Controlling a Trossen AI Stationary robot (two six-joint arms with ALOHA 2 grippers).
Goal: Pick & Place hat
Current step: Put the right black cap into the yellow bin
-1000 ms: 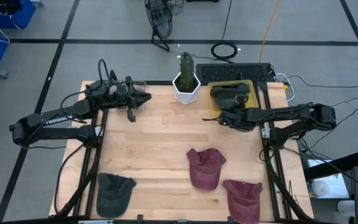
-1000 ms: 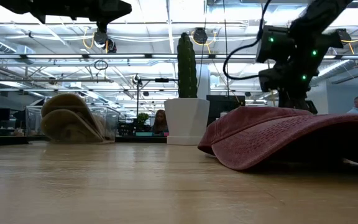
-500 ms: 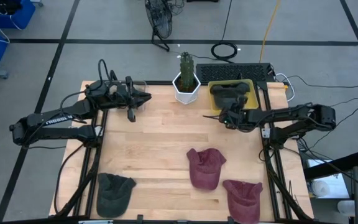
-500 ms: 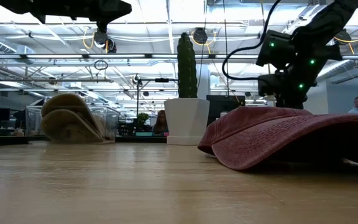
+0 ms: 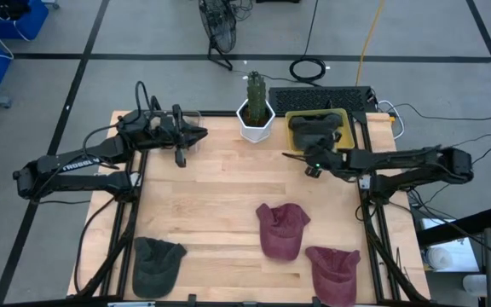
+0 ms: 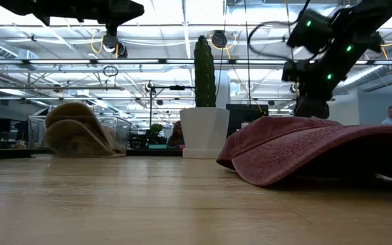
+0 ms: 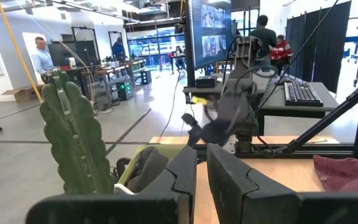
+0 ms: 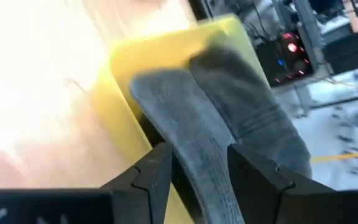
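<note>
Four hats from above, grey hat (image 5: pixel 315 130) lying in yellow tray (image 5: pixel 345 136), right gripper (image 5: pixel 295 157) just beside tray, fingers apart, empty, left gripper (image 5: pixel 196 133) idle near cactus pot (image 5: pixel 255 119), fingers together, low view, maroon hat (image 6: pixel 318 146) up close, right wrist, grey hat (image 8: pixel 229 137) between parted fingers (image 8: pixel 155 174), not clamped.

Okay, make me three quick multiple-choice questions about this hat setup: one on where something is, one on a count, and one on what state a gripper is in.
1. Where does the grey hat lie?
A. in the yellow tray
B. on the floor
C. on the cactus

2. How many maroon hats lie on the table?
A. none
B. two
C. four

3. How do the right gripper's fingers stand?
A. clamped on a maroon hat
B. clamped on the cactus pot
C. apart, holding nothing

Answers: 1 A, the high view shows it inside the tray. 2 B, two lie near the front edge. 3 C, the right wrist view shows a gap between its fingers.
</note>
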